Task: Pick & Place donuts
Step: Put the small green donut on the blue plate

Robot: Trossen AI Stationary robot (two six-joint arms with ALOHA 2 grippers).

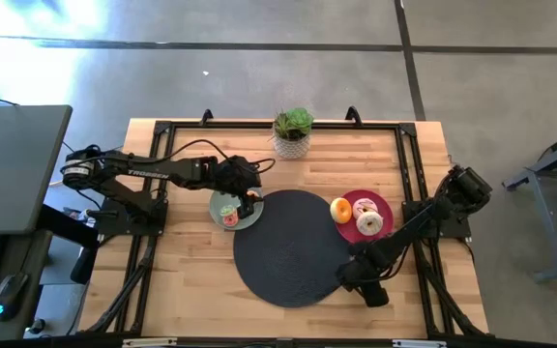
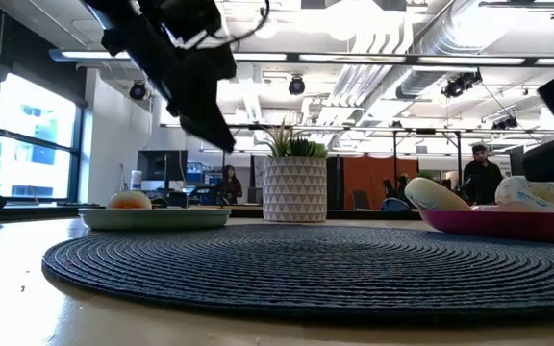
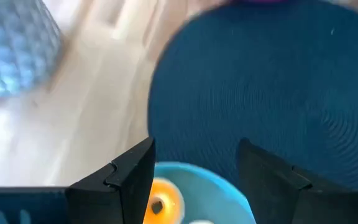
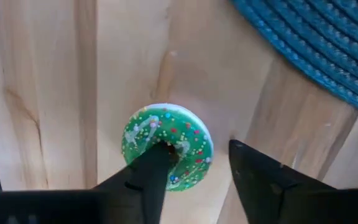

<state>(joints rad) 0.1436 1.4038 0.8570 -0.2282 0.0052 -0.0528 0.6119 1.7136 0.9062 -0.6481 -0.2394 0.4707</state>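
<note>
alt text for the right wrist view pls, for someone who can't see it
A green-frosted donut with coloured sprinkles lies flat on the pale wooden table, with the right gripper open around one side of it, one dark finger over its hole and the other beyond its rim. A curved edge of the dark woven mat fills one corner.

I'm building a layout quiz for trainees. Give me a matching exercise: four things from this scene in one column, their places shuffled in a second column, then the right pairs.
Things
1. green sprinkled toy donut
2. yellow-orange frosted toy donut
3. green plant in a white patterned pot
4. left claw

Places
A. over the round grey-green plate
B. on the bare wooden table, at the open right claw
C. near the table's edge, beyond the round black woven mat
D. on the round red plate

Pairs: 1-B, 2-D, 3-C, 4-A
</note>
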